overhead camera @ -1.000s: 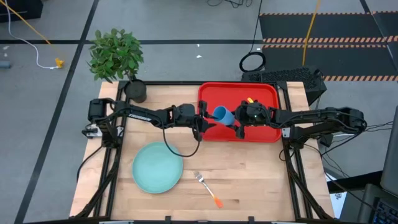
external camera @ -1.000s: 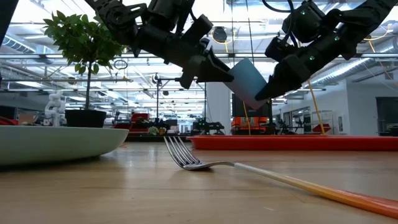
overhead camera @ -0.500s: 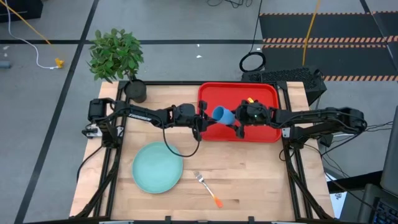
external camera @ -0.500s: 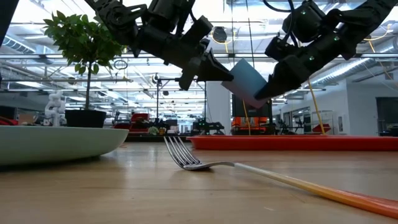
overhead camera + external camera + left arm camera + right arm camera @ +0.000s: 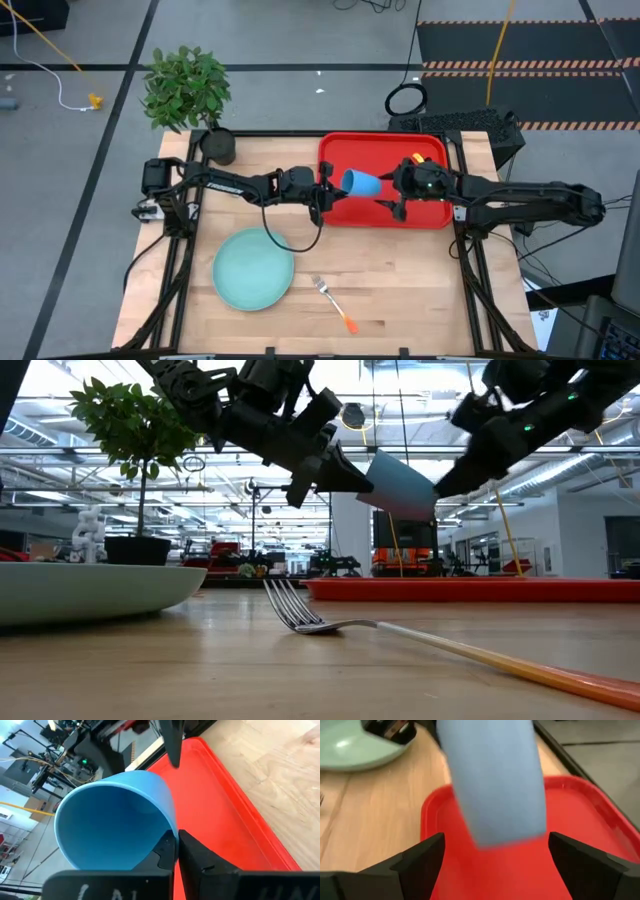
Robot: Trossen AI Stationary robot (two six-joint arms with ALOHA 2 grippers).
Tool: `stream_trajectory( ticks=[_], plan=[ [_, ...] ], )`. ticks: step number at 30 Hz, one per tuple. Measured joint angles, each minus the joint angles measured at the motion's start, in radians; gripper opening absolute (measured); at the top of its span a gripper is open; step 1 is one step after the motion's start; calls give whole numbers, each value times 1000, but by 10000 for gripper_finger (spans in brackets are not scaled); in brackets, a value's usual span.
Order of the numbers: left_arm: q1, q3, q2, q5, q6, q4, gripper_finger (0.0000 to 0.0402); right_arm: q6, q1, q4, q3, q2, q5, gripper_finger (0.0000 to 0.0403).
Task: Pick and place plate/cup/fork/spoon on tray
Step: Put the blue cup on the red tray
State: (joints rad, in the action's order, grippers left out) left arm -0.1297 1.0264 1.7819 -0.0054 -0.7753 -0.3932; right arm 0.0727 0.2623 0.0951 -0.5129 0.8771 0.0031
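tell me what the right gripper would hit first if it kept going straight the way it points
Probably the cup. The open right gripper points right at it over the tray, and the left gripper is shut on the cup's rim. How far ahead it hangs is unclear.

A pale wooden table [image 5: 400, 280] sits on a grey floor [image 5: 280, 30] crossed by dark lines. A leafy potted plant [image 5: 187, 88] stands at one far corner. Striped black matting [image 5: 520, 45] lies beyond, with a yellow cable [image 5: 40, 32] trailing nearby. Across the table, a bright hall opens up, ceiling lights [image 5: 90, 460] running overhead.
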Motion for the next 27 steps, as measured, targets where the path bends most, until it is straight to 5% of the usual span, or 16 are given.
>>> stream_trajectory(
  ticks=[10,20,27],
  plan=[
    [-51,33,-91,-71,26,55,8,36,0,204,0,-259,190,347],
    [-167,398,-60,-89,-17,584,8,11,-2,201,0,-371,207,348],
    [-309,531,52,-77,17,710,11,16,-2,182,0,-372,207,348]
  ],
)
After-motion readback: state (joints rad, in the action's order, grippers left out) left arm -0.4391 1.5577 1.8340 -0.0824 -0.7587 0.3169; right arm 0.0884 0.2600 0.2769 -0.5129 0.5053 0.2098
